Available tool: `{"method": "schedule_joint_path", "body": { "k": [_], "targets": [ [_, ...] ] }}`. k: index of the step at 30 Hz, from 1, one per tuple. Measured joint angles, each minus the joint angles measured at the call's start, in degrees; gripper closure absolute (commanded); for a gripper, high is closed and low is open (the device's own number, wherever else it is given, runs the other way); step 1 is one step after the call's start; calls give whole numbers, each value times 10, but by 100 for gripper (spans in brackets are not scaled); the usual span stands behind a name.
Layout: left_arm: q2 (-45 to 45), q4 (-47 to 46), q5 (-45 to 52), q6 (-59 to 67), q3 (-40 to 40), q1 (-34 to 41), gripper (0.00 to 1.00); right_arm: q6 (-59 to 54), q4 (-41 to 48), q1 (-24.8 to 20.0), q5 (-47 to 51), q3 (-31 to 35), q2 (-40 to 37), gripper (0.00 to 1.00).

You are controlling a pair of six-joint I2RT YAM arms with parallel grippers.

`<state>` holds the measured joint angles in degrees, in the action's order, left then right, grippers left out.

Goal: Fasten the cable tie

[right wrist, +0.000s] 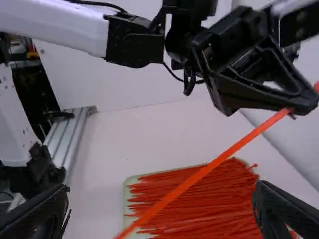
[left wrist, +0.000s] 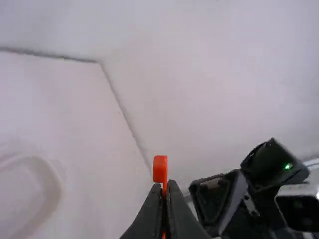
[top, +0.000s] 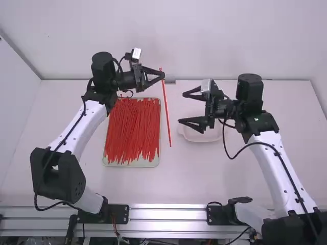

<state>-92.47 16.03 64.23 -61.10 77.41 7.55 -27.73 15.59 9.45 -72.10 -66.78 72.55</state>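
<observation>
Left hand [top: 162,77]: raised over the far end of the tray, fingers pressed tight together on the cable tie just below its head. In the left wrist view the small head [left wrist: 160,169] sticks out past the fingertips.

Cable tie [top: 166,109]: a single red tie, off the worktop and held only by the left hand. It is straight and not looped. In the high view its long tail runs down between the tray and the white dish. Whether the tip touches the worktop cannot be told. In the right wrist view it crosses as a slanting red strip [right wrist: 209,169] in front of the tray.

Right hand [top: 190,107]: fingers spread wide and holding nothing. It hovers over the white dish, turned toward the hanging tie, near it but apart from it.

Tray [top: 132,164]: lies flat on the worktop beside the left arm and carries a pile of red ties [top: 134,130] laid lengthwise.

White dish [top: 196,135]: a shallow dish on the worktop under the right hand, just beside the tie's lower end.

Worktop [top: 61,112]: white, carrying the tray and the dish.
</observation>
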Motion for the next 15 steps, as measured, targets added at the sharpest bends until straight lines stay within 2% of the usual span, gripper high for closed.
{"method": "schedule_joint_path", "body": {
  "k": [6, 15],
  "targets": [
    [0, 0, 11, -114, 0, 2, 98, -160, 0, 7, -30, 0, 0, 2],
    [0, -11, 42, -245, 0, 2, 98, -387, 0, 43, -40, 0, 0, 2]
  ]
}}
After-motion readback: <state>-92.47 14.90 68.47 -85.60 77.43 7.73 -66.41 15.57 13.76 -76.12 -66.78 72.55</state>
